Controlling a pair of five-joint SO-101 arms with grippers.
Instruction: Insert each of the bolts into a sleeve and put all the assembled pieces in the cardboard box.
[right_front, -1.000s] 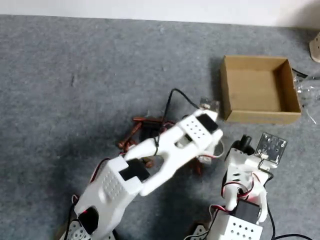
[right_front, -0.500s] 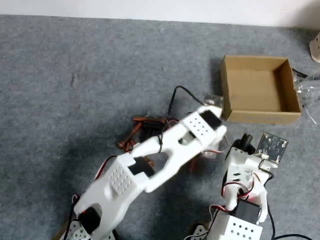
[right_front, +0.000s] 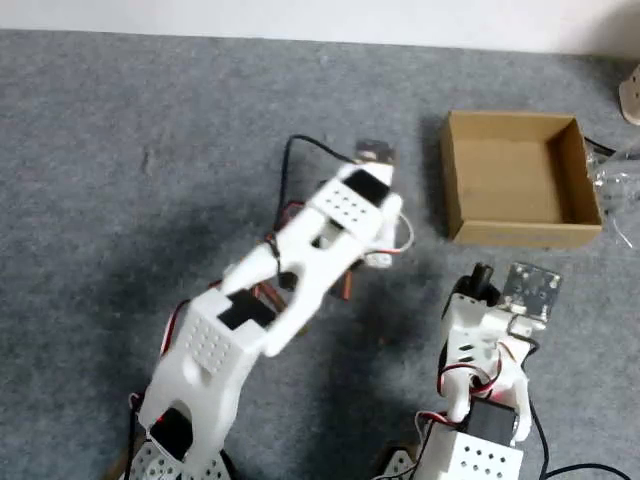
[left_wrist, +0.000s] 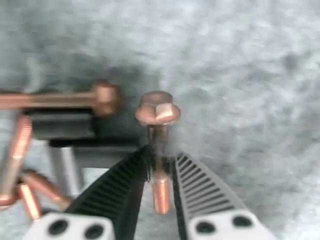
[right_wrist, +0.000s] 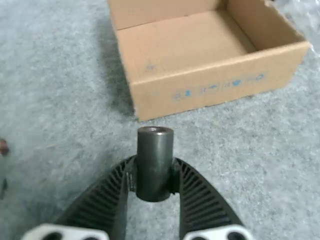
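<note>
We pinch a copper-coloured metal bolt (left_wrist: 157, 112) by its stem in our left gripper (left_wrist: 161, 156). Our right gripper (right_wrist: 154, 163) squeezes a dark metal sleeve (right_wrist: 155, 147) near the brown cardboard box (right_wrist: 200, 85). Both seem hard, maybe slippery.

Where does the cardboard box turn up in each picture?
High view: cardboard box at the upper right.
Right wrist view: cardboard box standing open beyond the held sleeve.
Left wrist view: a gripped bolt instead.
Shared landmark: the grey carpet.

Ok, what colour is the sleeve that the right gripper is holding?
Dark grey, nearly black. The sleeve shows best in the right wrist view.
</note>
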